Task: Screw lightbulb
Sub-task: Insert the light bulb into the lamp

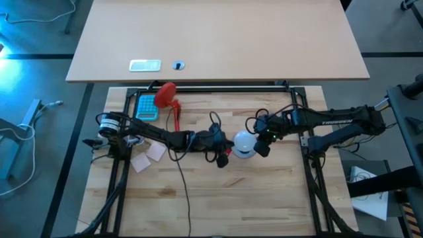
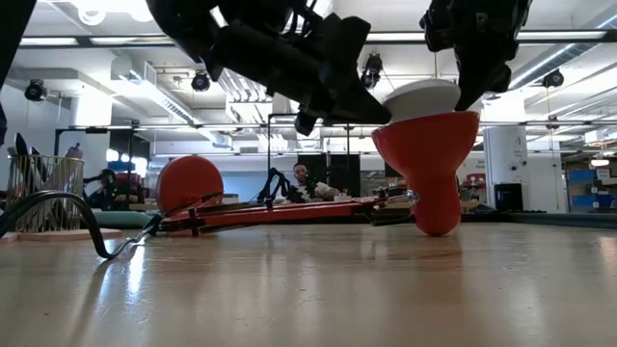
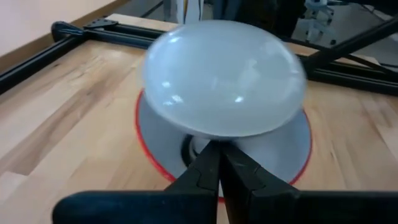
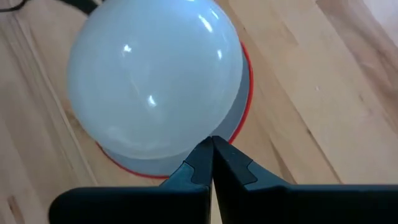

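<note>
Pale butcher-block planks (image 1: 218,198) made up my work surface, framed by black rails, with a longer tan table (image 1: 218,39) beyond it and a busy workshop visible behind in the low view.

At the middle of the planks stood the red lamp shade (image 2: 431,169), mouth upward, its stem (image 2: 280,212) lying flat across the wood toward the round red base (image 2: 189,185). The lightbulb (image 1: 244,143) sat in that mouth. It was a smooth, frosted white globe with small bright highlights on its glassy skin. From my left wrist it looked broad and slightly flattened (image 3: 224,78), swelling over the shade's pale grey-white interior and thin red rim (image 3: 144,134). From my right wrist it looked almost perfectly round (image 4: 155,78), covering most of the shade opening. I could not see its screw base; that was hidden below the globe, inside the shade.

My left gripper (image 1: 221,153) had reached in from the left side and sat just beside the bulb. Its two dark fingers (image 3: 239,180) were pressed together, tips at the underside of the globe, gripping nothing. My right gripper (image 1: 263,142) came in from the right, also just beside the bulb. Its fingers (image 4: 196,165) were likewise drawn tight against each other, tips at the bulb's lower edge.

Several pale paper squares (image 1: 149,155) lay near my left arm.
</note>
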### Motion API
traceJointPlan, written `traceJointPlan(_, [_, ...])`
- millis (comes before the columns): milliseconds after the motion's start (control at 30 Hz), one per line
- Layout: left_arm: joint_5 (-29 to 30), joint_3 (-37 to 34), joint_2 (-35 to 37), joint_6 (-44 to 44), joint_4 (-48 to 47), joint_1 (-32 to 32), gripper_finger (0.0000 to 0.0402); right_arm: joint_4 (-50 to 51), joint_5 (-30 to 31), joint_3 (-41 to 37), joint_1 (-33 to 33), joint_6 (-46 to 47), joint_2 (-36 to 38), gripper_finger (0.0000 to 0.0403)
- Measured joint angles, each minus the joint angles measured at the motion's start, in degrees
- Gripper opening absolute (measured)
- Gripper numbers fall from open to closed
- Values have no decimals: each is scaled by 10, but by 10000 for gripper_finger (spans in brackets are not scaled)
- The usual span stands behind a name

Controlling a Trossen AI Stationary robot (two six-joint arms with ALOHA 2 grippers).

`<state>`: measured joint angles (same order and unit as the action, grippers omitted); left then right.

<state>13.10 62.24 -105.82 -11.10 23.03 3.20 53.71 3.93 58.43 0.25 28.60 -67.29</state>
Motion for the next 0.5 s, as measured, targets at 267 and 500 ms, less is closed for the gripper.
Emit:
traceJointPlan(267, [0, 0, 17, 6, -61, -7, 0, 15, -28, 0, 13, 1, 2, 0])
traceJointPlan(500, [-1, 0, 33, 33, -96, 7, 0, 40, 14, 13, 12, -33, 16, 0])
